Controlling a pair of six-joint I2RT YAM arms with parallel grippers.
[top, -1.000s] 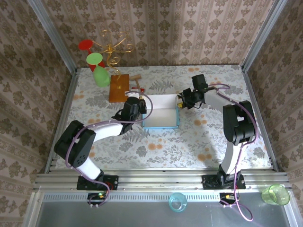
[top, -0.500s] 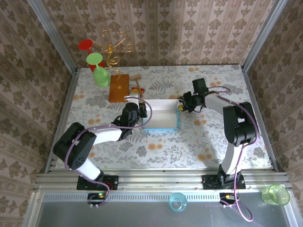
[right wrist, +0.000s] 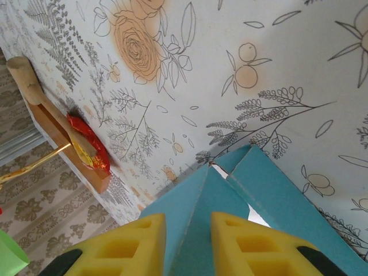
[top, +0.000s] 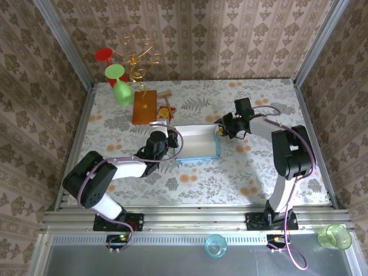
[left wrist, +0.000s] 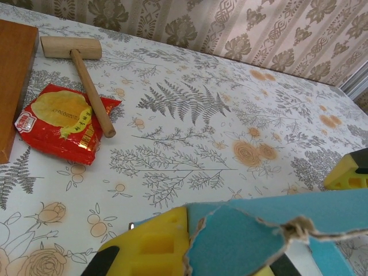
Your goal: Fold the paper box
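Light-blue card with a white inside, the paper box [top: 195,142] sits near the middle of the floral tabletop [top: 230,178] as a shallow open tray, its walls partly raised.

The left pincer [top: 164,140] meets the box's left wall. In the left wrist view this pincer [left wrist: 218,253] is closed, with a ragged-edged blue flap of the box [left wrist: 247,236] clamped against its yellow finger [left wrist: 152,244].

The right pincer [top: 221,130] is at the box's far right corner. From its own camera, the right pincer [right wrist: 188,241] has its yellow fingers [right wrist: 123,244] set a narrow gap apart, one on each side of a folded blue corner ridge of the box [right wrist: 270,190]. Whether the pads actually press the card cannot be told.

Beyond the box, toward the far left, lie an orange-brown wooden board [top: 144,106], a small wooden mallet [left wrist: 86,75] and a red snack packet [left wrist: 60,121], with the mallet's handle resting across the packet's edge. A gold wire stand [top: 137,60] carrying red and green glasses stands at the far left corner.
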